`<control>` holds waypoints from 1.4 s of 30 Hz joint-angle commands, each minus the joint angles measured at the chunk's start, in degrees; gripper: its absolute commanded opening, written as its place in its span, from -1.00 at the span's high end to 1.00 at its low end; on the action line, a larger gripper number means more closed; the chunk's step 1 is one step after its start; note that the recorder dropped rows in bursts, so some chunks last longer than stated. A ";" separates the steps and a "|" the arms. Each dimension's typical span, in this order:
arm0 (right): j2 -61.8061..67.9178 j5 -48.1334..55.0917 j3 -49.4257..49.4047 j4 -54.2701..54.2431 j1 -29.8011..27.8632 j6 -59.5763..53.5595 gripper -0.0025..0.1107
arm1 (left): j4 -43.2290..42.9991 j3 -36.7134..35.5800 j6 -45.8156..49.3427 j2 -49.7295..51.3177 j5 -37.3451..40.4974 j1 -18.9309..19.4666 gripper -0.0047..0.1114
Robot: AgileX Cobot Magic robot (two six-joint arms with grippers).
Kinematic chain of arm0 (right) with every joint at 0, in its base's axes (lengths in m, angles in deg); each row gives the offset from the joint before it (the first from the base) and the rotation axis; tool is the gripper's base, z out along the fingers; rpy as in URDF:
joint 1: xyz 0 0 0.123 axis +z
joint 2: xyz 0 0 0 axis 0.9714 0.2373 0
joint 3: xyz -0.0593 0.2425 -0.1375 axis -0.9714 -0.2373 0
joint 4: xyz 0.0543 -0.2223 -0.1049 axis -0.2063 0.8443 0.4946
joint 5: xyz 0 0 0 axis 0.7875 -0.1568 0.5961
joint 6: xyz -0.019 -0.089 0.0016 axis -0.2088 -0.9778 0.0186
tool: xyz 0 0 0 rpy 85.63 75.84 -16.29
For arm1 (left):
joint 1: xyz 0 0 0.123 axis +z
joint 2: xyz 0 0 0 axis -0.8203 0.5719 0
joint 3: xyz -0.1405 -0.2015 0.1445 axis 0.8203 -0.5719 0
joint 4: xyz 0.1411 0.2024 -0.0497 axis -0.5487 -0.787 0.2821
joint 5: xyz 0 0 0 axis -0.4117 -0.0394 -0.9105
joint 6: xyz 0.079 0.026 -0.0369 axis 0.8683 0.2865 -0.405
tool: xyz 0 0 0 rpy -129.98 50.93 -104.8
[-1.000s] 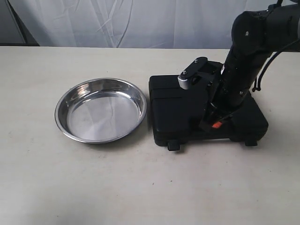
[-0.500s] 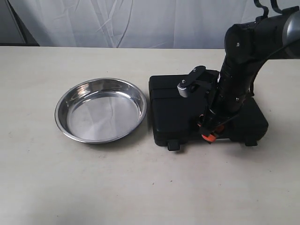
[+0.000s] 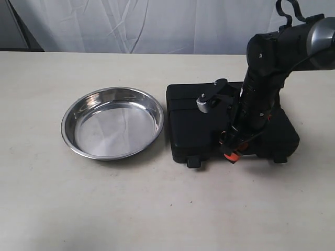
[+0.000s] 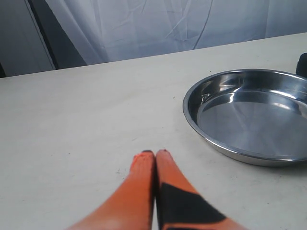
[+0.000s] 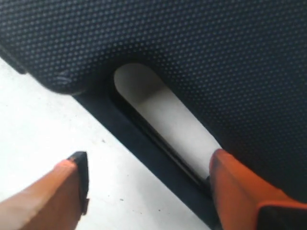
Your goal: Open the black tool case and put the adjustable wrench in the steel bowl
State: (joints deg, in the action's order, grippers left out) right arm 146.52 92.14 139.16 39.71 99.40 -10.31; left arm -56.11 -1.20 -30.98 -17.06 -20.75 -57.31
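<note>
The black tool case (image 3: 191, 128) lies closed on the table, to the right of the steel bowl (image 3: 112, 125), which holds nothing. The adjustable wrench is hidden. My right gripper (image 3: 231, 150) hangs down over the case's front edge at the handle cut-out (image 5: 160, 112). It is open (image 5: 148, 179): one fingertip (image 5: 230, 182) sits at the cut-out, the other (image 5: 72, 184) is over the table, and the handle bar (image 5: 144, 141) lies between them. My left gripper (image 4: 154, 154) is shut on nothing, well above the table beside the bowl (image 4: 249, 117).
Two latches (image 3: 194, 163) (image 3: 280, 159) stick out of the case's front edge. The right arm (image 3: 267, 78) leans over the case's right half. A white curtain hangs behind the table. A corner of the case (image 4: 302, 64) shows past the bowl.
The right arm has lowered and swung its gripper down to the case's front edge at the handle. The bowl and case have not moved.
</note>
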 commanded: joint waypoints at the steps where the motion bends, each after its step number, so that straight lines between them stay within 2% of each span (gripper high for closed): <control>1: 0.86 -1.70 0.18 0.09 -0.01 -0.05 0.01 | -0.10 -0.09 -0.34 -0.26 -0.44 -0.32 0.91; 7: 1.35 -1.70 0.18 -1.19 -0.01 -0.05 0.50 | -0.10 -0.09 -0.34 -0.26 -0.44 -0.32 0.91; 11: 1.09 -0.96 0.18 -1.19 -0.01 -0.05 0.97 | -0.10 -0.09 -0.34 -0.26 -0.44 -0.32 0.91; 32: -11.35 0.02 0.18 -0.84 -0.01 -0.05 0.97 | -0.10 -0.09 -0.34 -0.26 -0.44 -0.32 0.91; 39: -6.83 0.38 0.18 -4.68 -0.01 -0.16 0.97 | -0.10 -0.09 -0.34 -0.26 -0.44 -0.32 0.91; 41: -5.22 0.48 0.18 -4.51 0.37 -0.16 0.92 | -0.10 -0.09 -0.34 -0.26 -0.44 -0.32 0.91; 42: -4.54 0.37 0.18 -4.25 0.87 -0.43 0.81 | -0.10 -0.09 -0.34 -0.26 -0.44 -0.32 0.91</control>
State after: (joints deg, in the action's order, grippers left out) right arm 140.37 92.76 139.25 35.47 99.64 -10.46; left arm -56.22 -1.20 -30.98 -17.06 -20.75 -57.31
